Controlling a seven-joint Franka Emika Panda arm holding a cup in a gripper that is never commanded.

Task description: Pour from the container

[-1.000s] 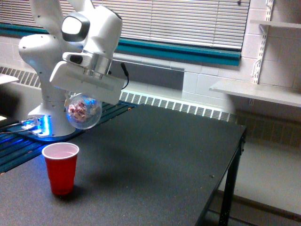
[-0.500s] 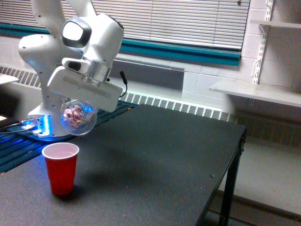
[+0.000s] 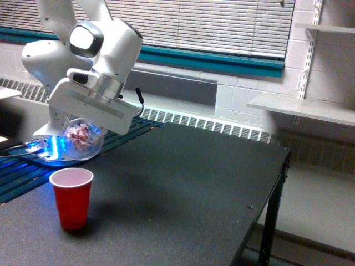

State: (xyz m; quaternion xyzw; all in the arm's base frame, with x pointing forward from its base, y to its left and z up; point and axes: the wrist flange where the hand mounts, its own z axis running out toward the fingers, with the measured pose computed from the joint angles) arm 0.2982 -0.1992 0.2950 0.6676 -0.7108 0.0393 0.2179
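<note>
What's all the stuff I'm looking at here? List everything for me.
Red cup: one, red, standing upright on the table near the exterior view's left.
Container: one, clear and rounded, pinkish-white pieces inside, held in the air above the red cup.
Table: one, black.
Window blinds: one set, pale, on the back wall.
Wall shelves: two, white, exterior view's right.
Robot arm: one, white, base lit blue.
Gripper: one, white, holding the container.

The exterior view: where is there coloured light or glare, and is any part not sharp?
Exterior view: blue light glows at the robot base and tints the clear container; the pieces inside look soft, not sharp; the red cup casts a faint shadow on the dark table.
</note>
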